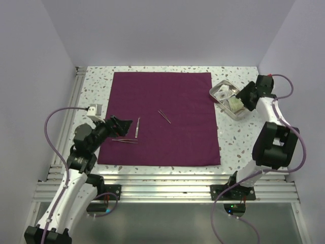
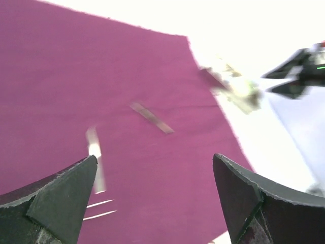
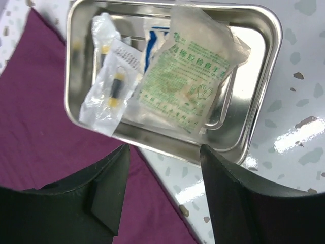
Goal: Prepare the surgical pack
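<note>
Surgical pack (image 1: 172, 96) flat, far from wide-open left tool (image 1: 123, 125), beside open, empty right tool (image 1: 244, 99).

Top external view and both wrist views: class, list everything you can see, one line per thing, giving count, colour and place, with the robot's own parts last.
plum-purple woven cloth sheet: one, purple, spread flat on the table
slim metal instruments: three, silver, lying apart on the cloth, left and centre
rectangular steel tray: one, silver, on the table by the cloth's far right corner
green-printed plastic packet: one, clear with green print, in the tray
small clear packets with yellow-and-black contents: two, tray's left side
blue-and-white packet: one, partly under the other packets
white speckled table: one, under everything
left gripper: one, black, open, over the cloth's left part
right gripper: one, black, open, above the tray's edge
</note>
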{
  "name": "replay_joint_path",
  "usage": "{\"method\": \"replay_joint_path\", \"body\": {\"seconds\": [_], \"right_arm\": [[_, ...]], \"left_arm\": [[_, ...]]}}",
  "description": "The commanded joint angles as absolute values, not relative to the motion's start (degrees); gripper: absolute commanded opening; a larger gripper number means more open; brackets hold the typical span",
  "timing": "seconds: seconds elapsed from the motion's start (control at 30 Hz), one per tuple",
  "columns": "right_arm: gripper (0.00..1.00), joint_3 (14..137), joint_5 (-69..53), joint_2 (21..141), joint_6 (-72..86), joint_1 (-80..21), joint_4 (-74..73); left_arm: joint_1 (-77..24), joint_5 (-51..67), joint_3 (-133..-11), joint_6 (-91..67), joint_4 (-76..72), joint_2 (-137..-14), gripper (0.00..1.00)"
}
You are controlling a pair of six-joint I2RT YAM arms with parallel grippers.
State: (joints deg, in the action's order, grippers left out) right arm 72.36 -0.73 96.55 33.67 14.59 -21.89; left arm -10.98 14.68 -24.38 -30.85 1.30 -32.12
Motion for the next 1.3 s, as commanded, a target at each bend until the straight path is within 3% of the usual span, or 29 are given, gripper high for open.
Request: {"method": "replay_joint_path", "body": {"seconds": [0.0, 0.33, 0.57, 0.67, 1.0, 1.27], "right_arm": [[0.62, 68.21, 0.26, 87.2, 35.42, 12.22, -16.53], [0.62, 62.4, 3.24, 80.15, 33.31, -8.07, -15.29], [0.61, 57.92, 3.61, 81.56, 36.03, -13.62, -10.38], [0.61, 59.85, 3.78, 83.75, 35.25, -16.95, -11.77], [0.62, 63.72, -2.02, 90.87, 27.87, -24.25, -12.13], [0.61, 75.84, -2.81, 105.37, 14.78, -32.33, -13.98]], "left_arm": [[-11.34, 26.0, -31.45, -35.85, 6.32, -31.03, 1.0], [-11.43, 44.81, -37.44, -61.31, 2.74, -23.39, 1.0], [-11.43, 49.04, -41.57, -62.13, 6.42, -24.69, 1.0], [-11.43, 52.46, -40.43, -66.27, -1.56, -26.54, 1.0], [-11.43, 37.45, -45.79, -39.66, 17.83, -31.2, 1.0], [-11.34, 30.16, -37.01, -29.18, 13.9, -30.76, 1.0]]}}
